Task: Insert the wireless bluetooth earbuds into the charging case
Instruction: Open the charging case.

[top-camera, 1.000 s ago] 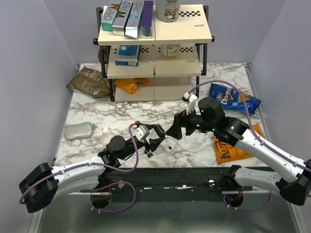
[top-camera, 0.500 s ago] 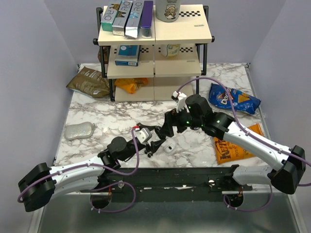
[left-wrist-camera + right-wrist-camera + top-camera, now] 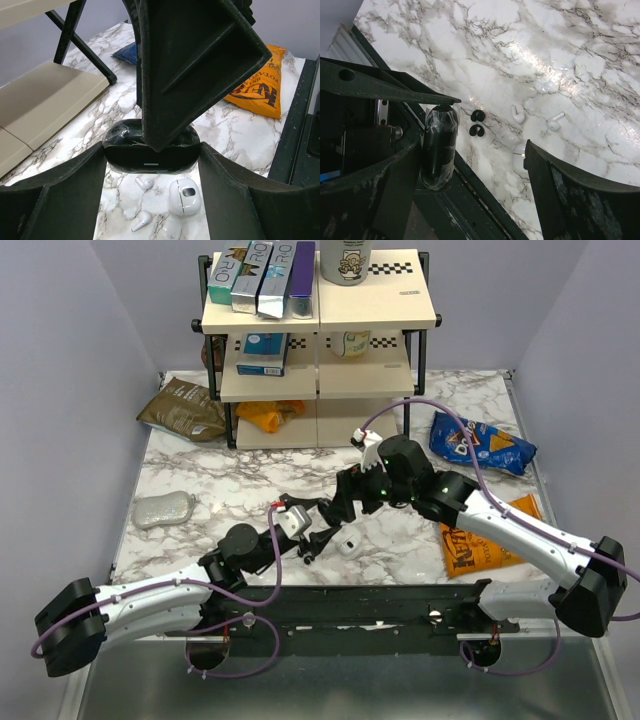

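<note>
Top: left claw [image 3: 324,526] and right claw [image 3: 343,508] meet over the surface [image 3: 200,480]. Left wrist — left claw grips the black charging case [image 3: 150,159] between its fingers. Right wrist — right claw spread wide; two black earbuds [image 3: 478,116] lie on the surface near the case.

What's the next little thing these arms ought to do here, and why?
Probably the right gripper, open wide right by the black charging case, should close gently on it to take it from the left gripper. The left gripper holds the case, which looks shut, and both black earbuds lie on the table.
</note>
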